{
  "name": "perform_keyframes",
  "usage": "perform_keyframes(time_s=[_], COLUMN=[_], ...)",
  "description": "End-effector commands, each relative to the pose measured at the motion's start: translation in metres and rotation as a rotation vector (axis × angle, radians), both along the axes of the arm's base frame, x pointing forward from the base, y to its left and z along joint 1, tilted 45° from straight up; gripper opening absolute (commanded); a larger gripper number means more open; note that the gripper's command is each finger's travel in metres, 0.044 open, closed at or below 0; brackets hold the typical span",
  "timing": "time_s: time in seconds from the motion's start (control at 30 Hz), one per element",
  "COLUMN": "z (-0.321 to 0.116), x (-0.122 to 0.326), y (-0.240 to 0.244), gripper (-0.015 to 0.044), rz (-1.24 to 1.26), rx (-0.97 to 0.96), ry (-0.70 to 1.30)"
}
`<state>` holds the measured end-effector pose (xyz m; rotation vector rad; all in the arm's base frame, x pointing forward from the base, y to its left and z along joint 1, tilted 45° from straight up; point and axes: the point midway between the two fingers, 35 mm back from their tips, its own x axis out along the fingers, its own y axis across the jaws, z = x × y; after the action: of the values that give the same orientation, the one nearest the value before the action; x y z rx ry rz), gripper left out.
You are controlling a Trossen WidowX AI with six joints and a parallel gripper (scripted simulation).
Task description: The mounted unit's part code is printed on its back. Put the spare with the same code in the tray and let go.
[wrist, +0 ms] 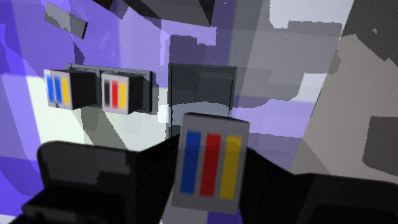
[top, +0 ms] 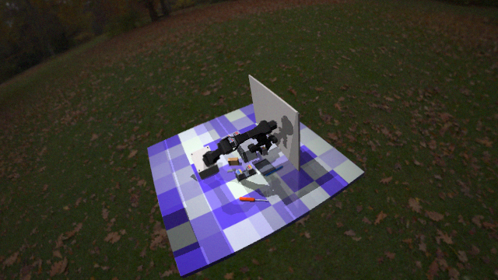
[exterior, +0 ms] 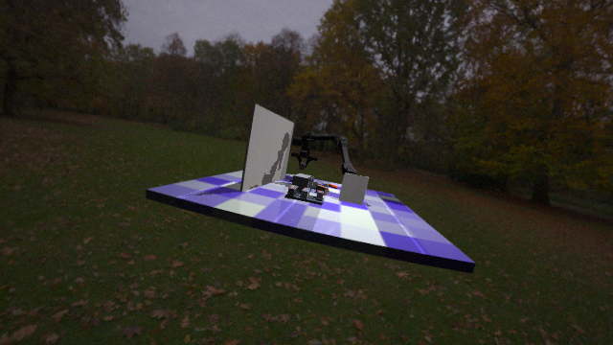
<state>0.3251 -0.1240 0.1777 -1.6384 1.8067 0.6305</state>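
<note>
- The purple, white and grey checkered board (top: pixel 202 218) is lying on leaf-strewn grass and carrying everything else.
- The tall upright grey panel (top: pixel 272 109) is standing near the board's far edge, with the arm's shadow falling on its face.
- The black six-joint arm (top: pixel 237 141) is reaching from its pale base plate (top: pixel 199 157) toward the grey panel, its forearm held level above the board and its wrist bending downward.
- The black parallel-jaw gripper (wrist: pixel 210 165) is hanging in the air beside the grey panel, well above the board; its jaws are standing part-way closed, clamping the grey spare block with blue, red and yellow stripes (wrist: pixel 211 157).
- The shallow dark grey rectangular tray (wrist: pixel 202 92) is lying on the board beyond the held spare in the wrist view, between the grey panel and the rack.
- The dark rack (wrist: pixel 107 90), on the tray's far side from the grey panel, is holding two more spares: one striped blue, blue, yellow (wrist: pixel 59 89) and one striped black, red, yellow (wrist: pixel 116 93).
- The orange-handled screwdriver (top: pixel 252 199) is lying well apart from the grey panel, toward the board's near side.
</note>
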Motion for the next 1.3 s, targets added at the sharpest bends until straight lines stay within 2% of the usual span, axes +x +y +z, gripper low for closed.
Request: perform_keyframes(time_s=[0.0, 1.27], z=[-0.003, -0.025], x=[0.000, -0.001], y=[-0.003, -0.026], gripper=[0.0000, 0.0000], rz=[0.002, 0.002], rx=[-0.003, -0.003], ry=[0.004, 0.003])
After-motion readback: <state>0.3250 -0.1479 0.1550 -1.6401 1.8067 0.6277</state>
